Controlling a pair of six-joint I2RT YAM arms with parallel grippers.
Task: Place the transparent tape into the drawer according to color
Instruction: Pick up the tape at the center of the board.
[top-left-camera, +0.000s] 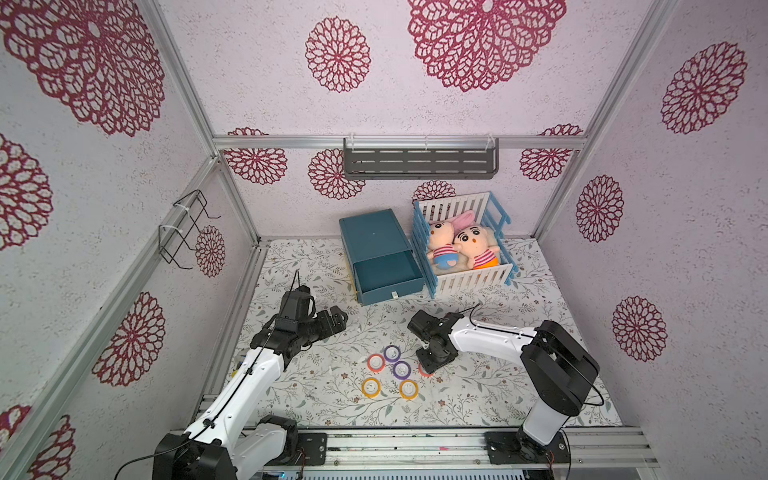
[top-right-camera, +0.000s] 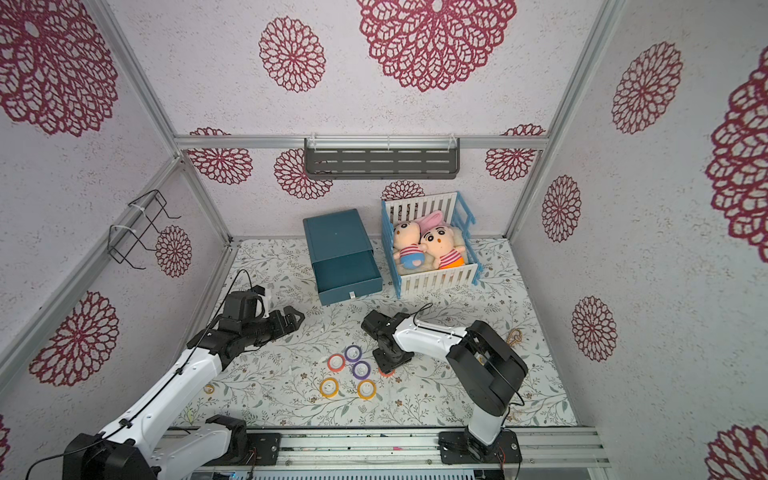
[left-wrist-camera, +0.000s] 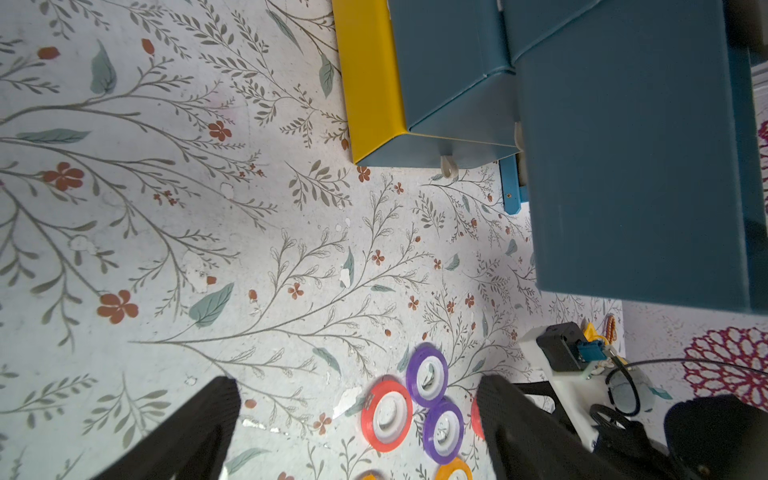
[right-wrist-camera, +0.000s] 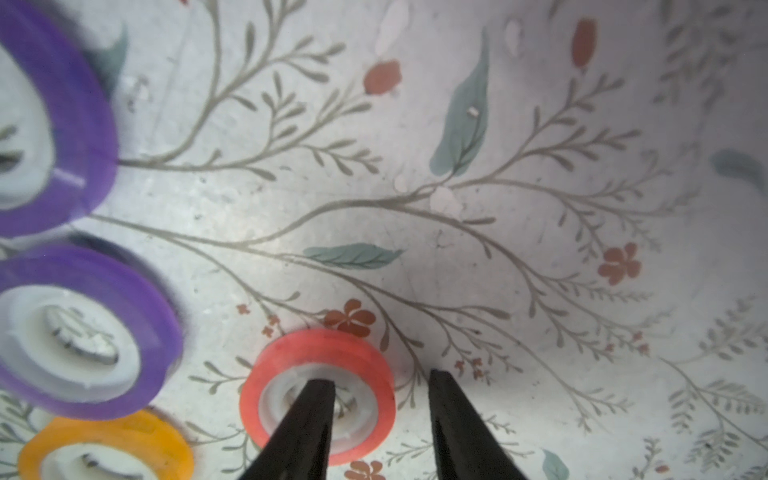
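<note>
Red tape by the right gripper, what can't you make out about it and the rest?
- Red tape: in both top views the right gripper covers all but a sliver.
- Orange tape: cut off by the left wrist view's edge.
- Purple tape: blurred and cut by the right wrist view's edge.
- Small brown thing: too small to identify in a top view.

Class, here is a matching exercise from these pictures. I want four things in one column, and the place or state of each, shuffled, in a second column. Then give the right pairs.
Things
1. drawer
2. left gripper
3. right gripper
4. plush dolls

Places and states
A. lying in the crib
B. open, holding nothing
C. pulled out of its blue box
D. one finger in the middle of a red tape roll, the other outside its rim

Pairs: 1-C, 2-B, 3-D, 4-A
</note>
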